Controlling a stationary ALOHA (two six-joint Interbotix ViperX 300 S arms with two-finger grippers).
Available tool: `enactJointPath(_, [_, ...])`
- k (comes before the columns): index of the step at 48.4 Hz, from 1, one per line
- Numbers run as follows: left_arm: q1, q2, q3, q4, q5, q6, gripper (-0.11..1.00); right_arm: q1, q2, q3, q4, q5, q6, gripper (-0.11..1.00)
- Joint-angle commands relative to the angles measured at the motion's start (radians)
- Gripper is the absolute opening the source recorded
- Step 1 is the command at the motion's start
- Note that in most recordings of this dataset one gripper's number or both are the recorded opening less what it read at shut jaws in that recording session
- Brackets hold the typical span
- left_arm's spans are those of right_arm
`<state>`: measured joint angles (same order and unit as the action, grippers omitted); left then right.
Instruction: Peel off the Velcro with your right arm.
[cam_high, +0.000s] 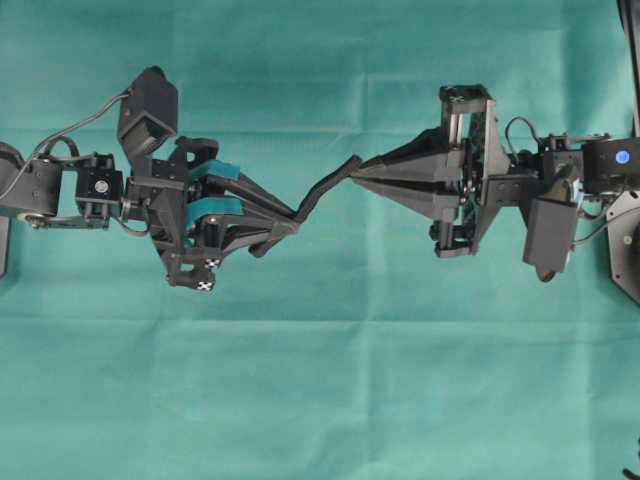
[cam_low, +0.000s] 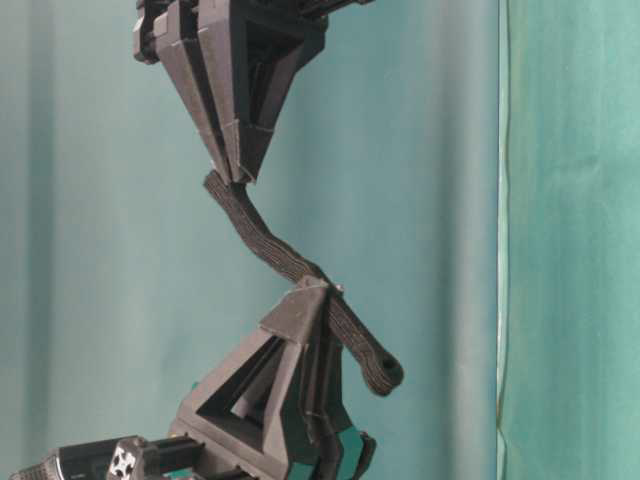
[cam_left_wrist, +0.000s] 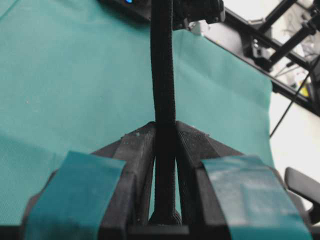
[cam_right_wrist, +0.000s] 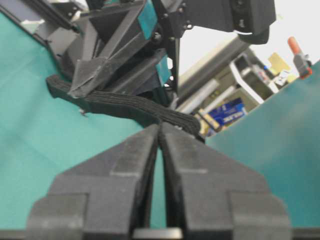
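With the Velcro (cam_high: 322, 188) stretched mid-frame between the left gripper (cam_high: 290, 218) (clamped on its middle) and your right gripper (cam_high: 358, 172), pinched shut on its free end, pull rightward slowly, steadily, keeping both grips firm.

A teal cloth (cam_high: 320, 400), faintly creased, covers the whole table beneath the arms.

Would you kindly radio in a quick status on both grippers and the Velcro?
Left gripper shut on Velcro. Right gripper shut on its free end. Strap spans mid-air, not yet peeled. Nothing in the way.
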<state>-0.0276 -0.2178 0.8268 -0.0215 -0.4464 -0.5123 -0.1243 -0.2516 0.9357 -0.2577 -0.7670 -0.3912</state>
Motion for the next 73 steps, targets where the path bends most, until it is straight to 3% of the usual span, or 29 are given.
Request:
enactJointPath(1, [-0.002, -0.009, -0.012, -0.002, -0.009, 0.002, 0.1, 0.003, -0.008, -0.021, 0.003, -0.011, 0.002, -0.09])
enactJointPath(35, [-0.005, -0.009, -0.015, -0.002, -0.008, 0.003, 0.1, 0.005, 0.015, -0.017, 0.002, -0.011, 0.006, -0.09])
enactJointPath(73, [-0.005, -0.009, -0.02, -0.002, -0.009, 0.005, 0.1, 0.069, 0.115, -0.075, -0.002, -0.005, 0.006, -0.09])
